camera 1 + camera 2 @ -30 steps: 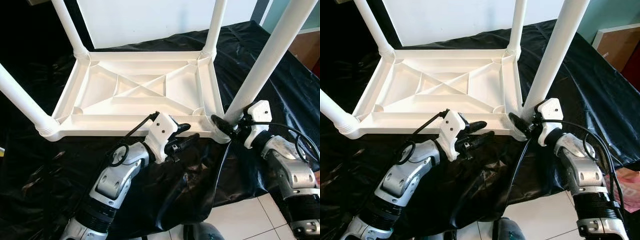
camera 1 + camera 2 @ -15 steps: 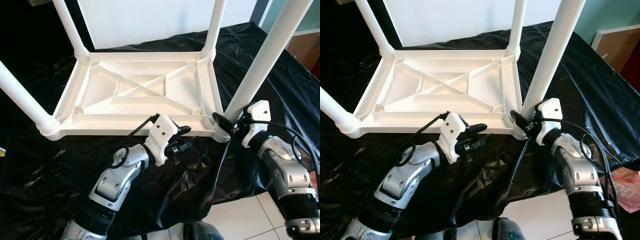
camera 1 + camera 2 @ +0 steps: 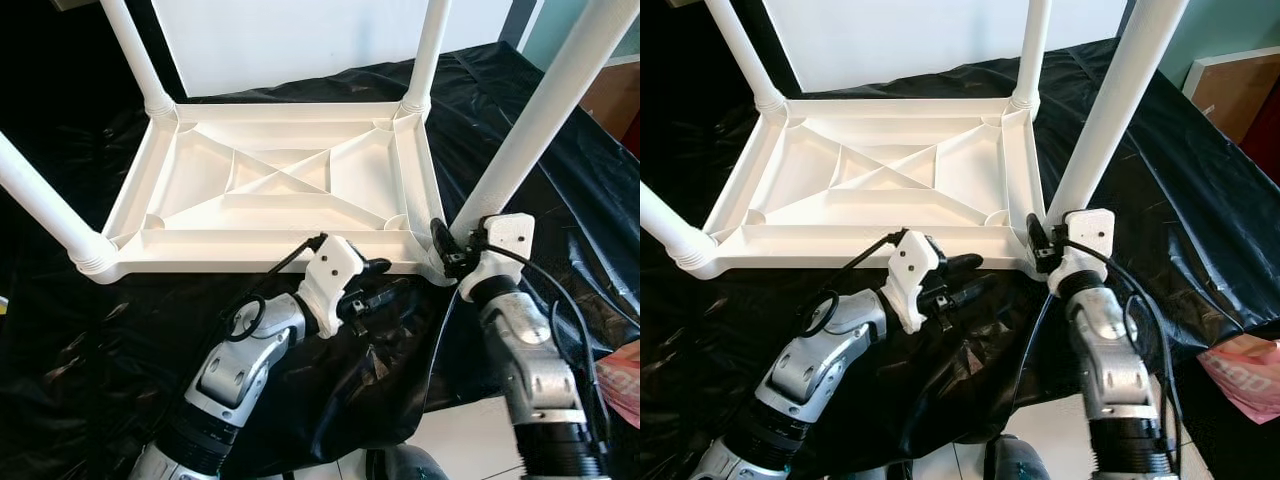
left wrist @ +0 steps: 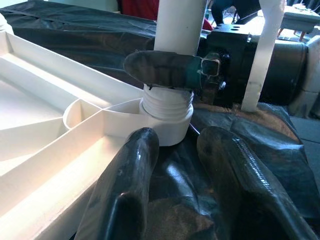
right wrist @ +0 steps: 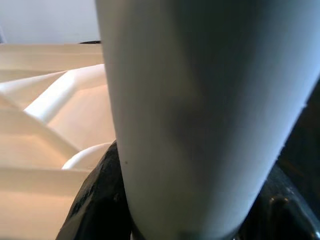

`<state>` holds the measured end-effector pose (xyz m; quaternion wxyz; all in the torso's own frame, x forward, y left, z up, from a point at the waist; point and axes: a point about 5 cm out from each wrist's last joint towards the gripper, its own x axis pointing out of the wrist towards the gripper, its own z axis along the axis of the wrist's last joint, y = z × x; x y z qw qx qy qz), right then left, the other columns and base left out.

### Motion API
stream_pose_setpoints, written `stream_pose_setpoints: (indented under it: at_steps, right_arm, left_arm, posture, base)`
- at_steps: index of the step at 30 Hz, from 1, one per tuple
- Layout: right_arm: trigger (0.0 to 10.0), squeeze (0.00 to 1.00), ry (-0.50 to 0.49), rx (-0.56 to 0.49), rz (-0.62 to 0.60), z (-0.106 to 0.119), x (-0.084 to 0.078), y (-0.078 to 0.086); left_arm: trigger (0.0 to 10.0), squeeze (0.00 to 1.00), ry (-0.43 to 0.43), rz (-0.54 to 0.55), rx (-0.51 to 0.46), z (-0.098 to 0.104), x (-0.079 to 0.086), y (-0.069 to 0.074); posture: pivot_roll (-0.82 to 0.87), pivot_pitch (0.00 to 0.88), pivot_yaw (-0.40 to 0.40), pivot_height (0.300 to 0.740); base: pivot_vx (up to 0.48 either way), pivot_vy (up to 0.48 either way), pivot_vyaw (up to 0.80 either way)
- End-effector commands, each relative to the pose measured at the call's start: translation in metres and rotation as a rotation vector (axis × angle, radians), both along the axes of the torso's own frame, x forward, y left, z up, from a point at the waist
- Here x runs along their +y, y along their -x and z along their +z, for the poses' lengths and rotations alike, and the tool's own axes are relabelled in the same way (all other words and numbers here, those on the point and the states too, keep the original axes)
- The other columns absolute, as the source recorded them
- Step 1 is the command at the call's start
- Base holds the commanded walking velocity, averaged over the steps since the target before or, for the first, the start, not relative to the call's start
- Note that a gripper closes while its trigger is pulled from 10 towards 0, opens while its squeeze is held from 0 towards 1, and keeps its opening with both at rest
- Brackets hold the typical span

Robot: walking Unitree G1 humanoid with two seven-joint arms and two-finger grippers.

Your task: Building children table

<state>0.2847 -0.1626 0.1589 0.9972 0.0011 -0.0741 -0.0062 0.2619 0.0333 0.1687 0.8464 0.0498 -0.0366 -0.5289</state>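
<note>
Gripping the near-right leg [image 3: 540, 120] just above its socket, the right gripper [image 3: 446, 250] clenches it; the left gripper [image 3: 385, 285] hovers, fingers released, beside the upturned tabletop [image 3: 280, 185].

Upturned table [image 3: 280, 190] on sheet [image 3: 90, 330], four legs up at its corners, right gripper [image 3: 447, 250] clasping near-right leg [image 3: 530, 130] just above its socket, left gripper [image 3: 385, 288] above sheet before the table's near rim, left of that leg.
</note>
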Motion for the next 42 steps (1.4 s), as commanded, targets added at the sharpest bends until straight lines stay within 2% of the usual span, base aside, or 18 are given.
stream_pose_setpoints:
  at_steps: [1, 3, 5, 11, 18, 19, 20, 24, 30, 32, 34, 36, 37, 38, 39, 42]
  right_arm:
    - [10.0, 0.00, -0.030, 0.153, -0.097, -0.029, 0.000, 0.006]
    - [10.0, 0.00, -0.061, 0.171, -0.194, -0.032, 0.002, 0.008]
    - [10.0, 0.00, -0.067, 0.169, -0.231, -0.032, 0.003, 0.009]
    - [10.0, 0.00, -0.106, 0.152, -0.252, -0.026, 0.009, 0.007]
    - [10.0, 0.00, -0.099, 0.130, -0.255, -0.021, 0.008, 0.006]
    - [10.0, 0.33, -0.095, 0.118, -0.252, -0.019, 0.008, 0.005]
    - [10.0, 1.00, -0.094, 0.102, -0.235, -0.016, 0.008, 0.004]
    - [10.0, 1.00, -0.096, 0.081, -0.196, -0.012, 0.007, 0.003]
    - [10.0, 1.00, -0.051, 0.023, -0.087, -0.002, -0.010, 0.004]
    - [10.0, 1.00, -0.051, 0.023, -0.087, -0.002, -0.010, 0.004]
    - [10.0, 1.00, -0.025, 0.014, 0.012, 0.001, -0.019, 0.002]
    - [10.0, 1.00, -0.025, 0.014, 0.012, 0.001, -0.019, 0.002]
    - [10.0, 1.00, -0.005, 0.013, 0.067, 0.002, -0.022, 0.001]
    - [10.0, 0.82, 0.005, 0.016, 0.113, 0.002, -0.024, -0.001]
    - [10.0, 0.00, 0.036, 0.021, 0.189, 0.003, -0.025, -0.003]
    - [10.0, 0.00, 0.075, 0.032, 0.297, 0.002, -0.025, -0.005]
  left_arm:
    - [10.0, 0.00, -0.011, -0.048, 0.008, -0.003, -0.003, 0.002]
    - [10.0, 0.00, -0.009, -0.051, 0.004, -0.002, -0.004, 0.001]
    - [10.0, 0.00, -0.007, -0.052, 0.003, -0.001, -0.005, 0.001]
    - [10.0, 0.00, -0.002, -0.051, 0.001, 0.000, -0.005, 0.000]
    - [10.0, 0.00, -0.002, -0.052, -0.005, 0.000, -0.005, -0.001]
    - [10.0, 0.00, -0.002, -0.049, -0.006, 0.000, -0.004, -0.001]
    - [10.0, 0.00, -0.002, -0.045, -0.008, 0.000, -0.004, -0.002]
    - [10.0, 0.00, 0.000, -0.043, -0.010, 0.001, -0.004, -0.002]
    - [10.0, 0.00, 0.011, -0.031, -0.010, 0.002, -0.004, -0.002]
    - [10.0, 0.00, 0.011, -0.031, -0.010, 0.002, -0.004, -0.002]
    - [10.0, 0.00, 0.009, -0.032, -0.009, 0.000, -0.004, -0.001]
    - [10.0, 0.00, 0.009, -0.032, -0.009, 0.000, -0.004, -0.001]
    - [10.0, 0.00, 0.008, -0.034, -0.008, 0.000, -0.004, -0.001]
    - [10.0, 0.00, 0.007, -0.036, -0.007, 0.000, -0.004, -0.001]
    - [10.0, 0.00, 0.005, -0.040, -0.005, -0.001, -0.005, -0.001]
    - [10.0, 0.00, -0.001, -0.053, -0.004, -0.001, -0.006, 0.000]
  posture:
    - [-0.07, 0.155, 0.019, 0.740]
    - [-0.07, 0.152, 0.016, 0.740]
    - [-0.07, 0.147, 0.016, 0.740]
    - [-0.07, 0.136, 0.016, 0.740]
    - [-0.06, 0.126, 0.007, 0.740]
    - [-0.06, 0.125, 0.005, 0.740]
    - [-0.06, 0.123, 0.003, 0.740]
    - [-0.06, 0.123, -0.002, 0.740]
    - [-0.06, 0.126, -0.008, 0.740]
    - [-0.06, 0.126, -0.008, 0.740]
    - [-0.06, 0.131, -0.009, 0.740]
    - [-0.06, 0.131, -0.009, 0.740]
    - [-0.06, 0.132, -0.009, 0.740]
    - [-0.07, 0.135, -0.008, 0.740]
    - [-0.06, 0.135, -0.007, 0.740]
    - [-0.06, 0.135, -0.008, 0.740]
  base:
    - [0.000, 0.000, 0.00]
    - [0.000, 0.000, 0.00]
    - [0.000, 0.000, 0.00]
    - [0.000, 0.000, 0.00]
    - [0.000, 0.000, 0.00]
    - [0.000, 0.000, 0.00]
    - [0.000, 0.000, 0.00]
    - [0.000, 0.000, 0.00]
    - [0.000, 0.000, 0.00]
    - [0.000, 0.000, 0.00]
    - [0.000, 0.000, 0.00]
    - [0.000, 0.000, 0.00]
    - [0.000, 0.000, 0.00]
    - [0.000, 0.000, 0.00]
    - [0.000, 0.000, 0.00]
    - [0.000, 0.000, 0.00]
